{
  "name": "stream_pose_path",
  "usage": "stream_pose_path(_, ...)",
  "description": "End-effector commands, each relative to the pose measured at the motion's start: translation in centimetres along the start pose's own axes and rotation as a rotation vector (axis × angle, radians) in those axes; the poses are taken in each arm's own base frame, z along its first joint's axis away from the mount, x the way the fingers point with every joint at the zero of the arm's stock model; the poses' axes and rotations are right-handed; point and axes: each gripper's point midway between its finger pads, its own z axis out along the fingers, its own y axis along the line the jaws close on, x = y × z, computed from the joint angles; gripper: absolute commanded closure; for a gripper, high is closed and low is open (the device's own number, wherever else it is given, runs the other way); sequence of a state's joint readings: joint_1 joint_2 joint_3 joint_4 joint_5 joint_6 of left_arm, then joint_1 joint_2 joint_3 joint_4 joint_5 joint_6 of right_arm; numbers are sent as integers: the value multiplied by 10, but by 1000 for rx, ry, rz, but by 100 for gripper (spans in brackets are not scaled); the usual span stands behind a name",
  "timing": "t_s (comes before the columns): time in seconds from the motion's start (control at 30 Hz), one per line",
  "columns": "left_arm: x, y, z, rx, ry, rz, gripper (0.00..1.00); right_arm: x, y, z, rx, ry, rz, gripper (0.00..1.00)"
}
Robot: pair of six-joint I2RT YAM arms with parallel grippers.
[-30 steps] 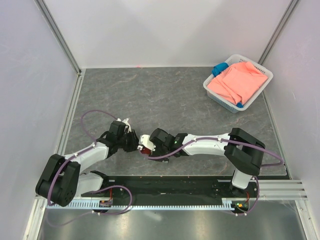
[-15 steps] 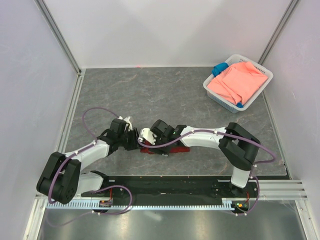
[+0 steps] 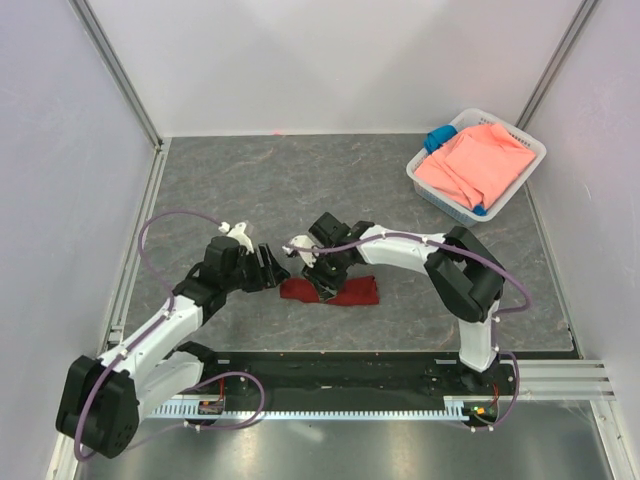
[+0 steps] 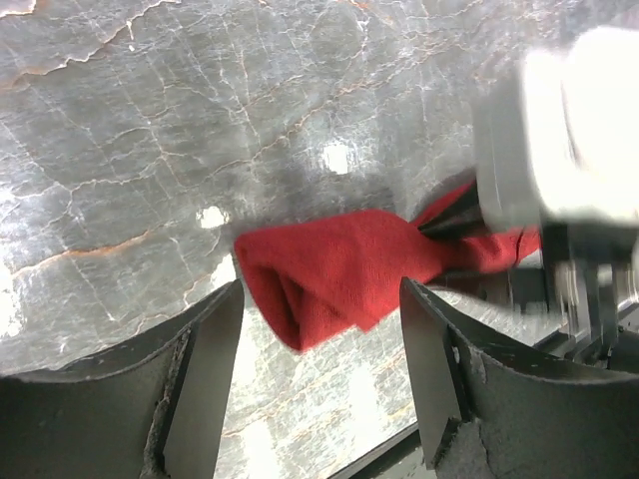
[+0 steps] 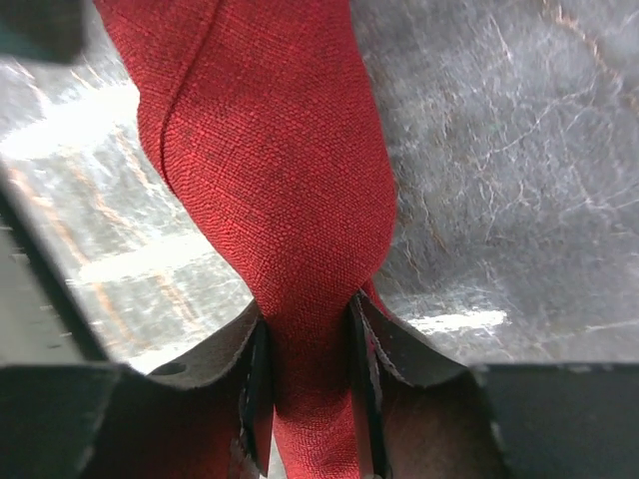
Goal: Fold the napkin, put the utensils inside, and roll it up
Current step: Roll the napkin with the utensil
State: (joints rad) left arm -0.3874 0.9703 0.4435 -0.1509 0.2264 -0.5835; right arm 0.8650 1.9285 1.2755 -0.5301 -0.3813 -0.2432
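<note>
Our right fingers (image 5: pixel 419 369) clamp the bunched maroon napkin (image 4: pixel 339 274) on the table (image 4: pixel 150 120); our left fingers (image 4: pixel 205 369) stand apart, its end between them.

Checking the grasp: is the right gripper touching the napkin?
Touching. Right wrist view: the napkin is pinched in the right gripper, both fingers pressed against it, no gap.

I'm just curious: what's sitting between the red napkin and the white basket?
Nothing sits there: the top view shows bare grey table between napkin and basket, crossed only by the right arm.
</note>
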Motion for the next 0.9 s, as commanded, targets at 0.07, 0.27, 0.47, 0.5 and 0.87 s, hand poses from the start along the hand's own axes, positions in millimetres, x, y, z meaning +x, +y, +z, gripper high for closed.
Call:
stream_pose_path(0.07,13,5,-2,18,8,2,29,32,27,9,-253,155,310,65)
stream_pose_path(0.27,21,-1,2,76,22,-5,29,26,20,10,-357,127,469,66)
stream_pose_path(0.47,23,1,14,97,14,-20,29,24,17,9,-403,113,517,66)
stream_pose_path(0.5,22,0,15,104,10,-21,29,24,15,9,-409,111,525,66)
stream_pose_path(0.87,19,-10,20,185,-29,-17,33,26,6,16,-406,118,562,67)
